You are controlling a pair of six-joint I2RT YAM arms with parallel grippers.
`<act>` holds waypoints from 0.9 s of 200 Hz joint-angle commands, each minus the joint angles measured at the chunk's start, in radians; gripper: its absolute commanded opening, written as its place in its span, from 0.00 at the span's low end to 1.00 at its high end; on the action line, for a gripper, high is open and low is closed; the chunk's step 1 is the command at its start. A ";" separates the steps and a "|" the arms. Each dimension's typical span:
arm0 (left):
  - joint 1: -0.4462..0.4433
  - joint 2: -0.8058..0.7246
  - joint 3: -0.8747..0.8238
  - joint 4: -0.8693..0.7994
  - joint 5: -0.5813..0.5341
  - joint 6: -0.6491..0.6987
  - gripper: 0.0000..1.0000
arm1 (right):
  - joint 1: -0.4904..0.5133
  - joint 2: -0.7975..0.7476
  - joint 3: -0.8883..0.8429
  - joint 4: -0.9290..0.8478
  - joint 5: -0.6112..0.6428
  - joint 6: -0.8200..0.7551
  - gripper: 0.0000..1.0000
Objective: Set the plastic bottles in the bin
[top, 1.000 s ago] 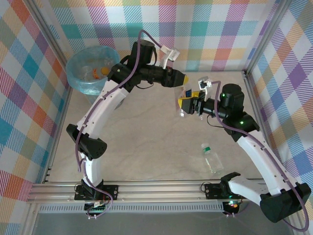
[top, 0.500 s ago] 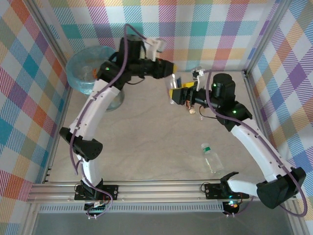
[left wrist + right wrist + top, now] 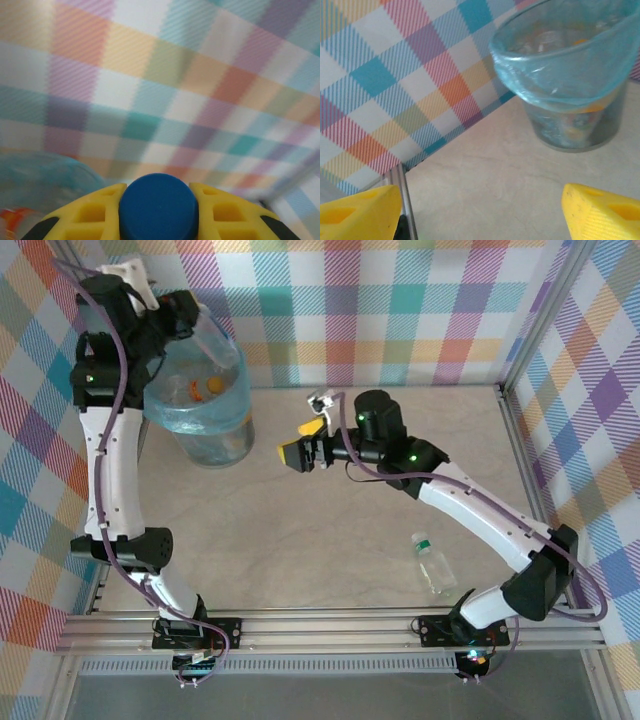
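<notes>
Top view: I have the left gripper (image 3: pixel 192 318) raised at the back-left corner, clamped on a bottle (image 3: pixel 214 341) that reaches out over the bin (image 3: pixel 190 422). I judge it is placed there so that letting go drops the bottle straight in. The bottle's body looks clear. Orange bits of other bottles show inside the bin. The right gripper (image 3: pixel 296 454) hangs mid-table facing the bin, jaws apart and empty. A loose bottle (image 3: pixel 433 563), clear with a green cap, lies on the table (image 3: pixel 300 540) well away from the bin, near the right arm.

Left wrist: the yellow fingers (image 3: pixel 85 216) press on either side of a blue cap (image 3: pixel 157 205), so the grip is at the neck. The bin is a blur at lower left.

Right wrist: the fingertips (image 3: pixel 360 210) stand wide apart with nothing between them. Ahead is the bin with its translucent blue bag, bottles dimly visible through it.
</notes>
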 commanded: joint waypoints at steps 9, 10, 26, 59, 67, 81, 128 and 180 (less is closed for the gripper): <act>0.055 0.118 0.102 0.085 -0.146 0.131 0.00 | 0.041 0.028 0.051 -0.022 -0.033 -0.084 0.84; 0.056 0.123 0.105 0.087 -0.149 0.134 0.00 | 0.041 0.029 0.051 -0.022 -0.033 -0.086 0.84; 0.067 0.187 0.132 0.116 -0.178 0.186 0.00 | 0.051 0.036 0.061 -0.037 -0.036 -0.106 0.84; 0.102 0.288 0.134 0.184 -0.194 0.209 0.00 | 0.055 0.020 0.055 -0.056 -0.028 -0.139 0.84; 0.105 0.309 0.134 0.186 -0.207 0.214 0.00 | 0.055 0.013 0.051 -0.062 -0.027 -0.144 0.85; 0.110 0.340 0.134 0.174 -0.220 0.228 0.00 | 0.055 0.000 0.039 -0.066 -0.020 -0.157 0.85; 0.124 0.409 0.113 0.085 -0.250 0.259 0.00 | 0.055 -0.024 -0.008 -0.077 0.007 -0.169 0.86; 0.149 0.380 -0.101 0.156 -0.292 0.272 0.00 | 0.069 -0.011 -0.005 -0.118 0.008 -0.200 0.85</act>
